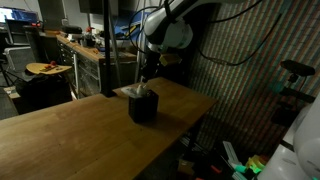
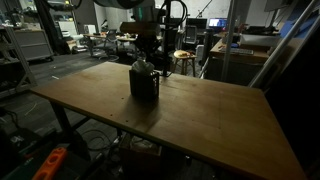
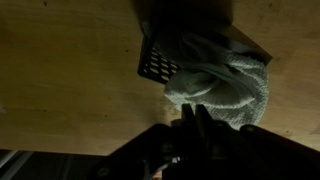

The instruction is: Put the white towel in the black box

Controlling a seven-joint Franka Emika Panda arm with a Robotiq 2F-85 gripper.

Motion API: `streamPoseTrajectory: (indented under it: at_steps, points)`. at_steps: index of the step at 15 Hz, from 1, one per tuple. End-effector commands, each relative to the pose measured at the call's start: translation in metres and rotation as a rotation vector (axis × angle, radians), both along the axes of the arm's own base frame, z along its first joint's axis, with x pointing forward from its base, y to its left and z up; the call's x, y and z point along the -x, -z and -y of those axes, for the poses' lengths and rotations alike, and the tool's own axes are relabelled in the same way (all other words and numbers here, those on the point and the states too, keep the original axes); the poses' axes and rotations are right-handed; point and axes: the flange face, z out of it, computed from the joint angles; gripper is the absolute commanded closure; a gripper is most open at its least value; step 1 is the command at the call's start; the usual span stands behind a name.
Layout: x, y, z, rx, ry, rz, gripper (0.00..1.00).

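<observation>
White towel (image 3: 225, 80) sits bunched over the black box (image 3: 155, 65), spilling past its rim toward 4 o'clock in the wrist view. Jaws hang just above, clenched nearly shut. Snagged cloth could lift out or tip the box.

Both exterior views look obliquely across the brown wooden table (image 1: 60, 130) from different sides, sharing the black mesh box (image 2: 144, 84). The wrist view looks down on it, close.
</observation>
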Motion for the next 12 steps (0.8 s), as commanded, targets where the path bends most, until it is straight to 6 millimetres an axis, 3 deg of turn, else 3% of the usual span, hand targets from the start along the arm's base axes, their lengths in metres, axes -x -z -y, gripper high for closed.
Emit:
streamPoseTrajectory:
  at_steps: [1, 6, 12]
  points:
    - [0.003, -0.017, -0.011, 0.016, -0.007, 0.014, 0.95]
    - [0.001, -0.019, -0.03, 0.016, -0.036, 0.018, 0.93]
    - [0.001, -0.004, -0.045, 0.006, -0.06, -0.004, 0.95]
